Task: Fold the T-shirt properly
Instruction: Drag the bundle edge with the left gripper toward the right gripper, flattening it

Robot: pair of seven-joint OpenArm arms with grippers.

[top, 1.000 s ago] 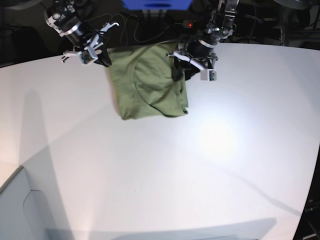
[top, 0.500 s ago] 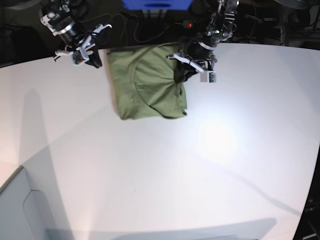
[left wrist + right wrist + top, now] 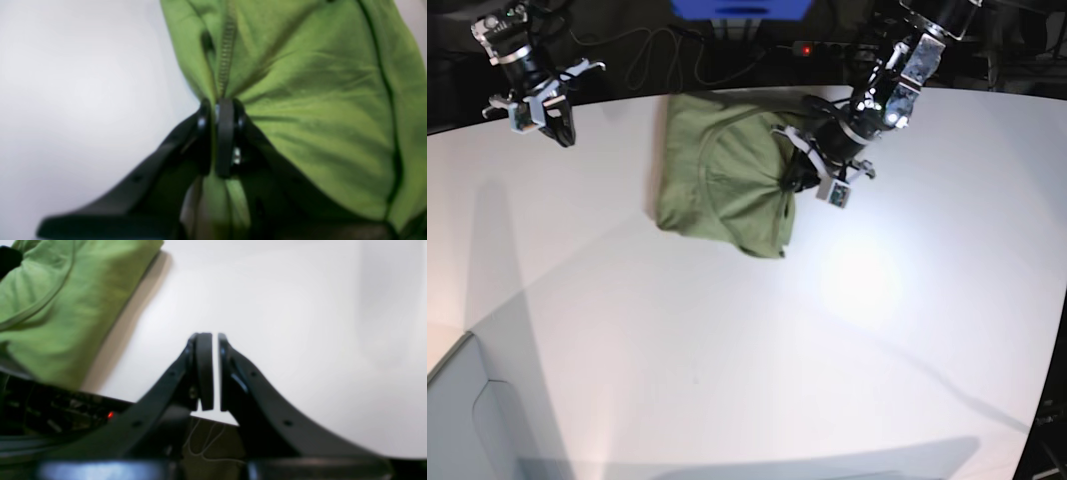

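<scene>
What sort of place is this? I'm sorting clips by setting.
Probably a robotics lab bench, not a home: a bare white table, cables and electronics behind it, and two arms, the left gripper pinching the T-shirt.

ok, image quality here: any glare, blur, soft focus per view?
Base: bright glare patch on the table beside the T-shirt, long arm shadows at lower left. Left wrist: soft focus, left gripper and cloth blurred. Right wrist: right gripper blurred, table washed out.
</scene>
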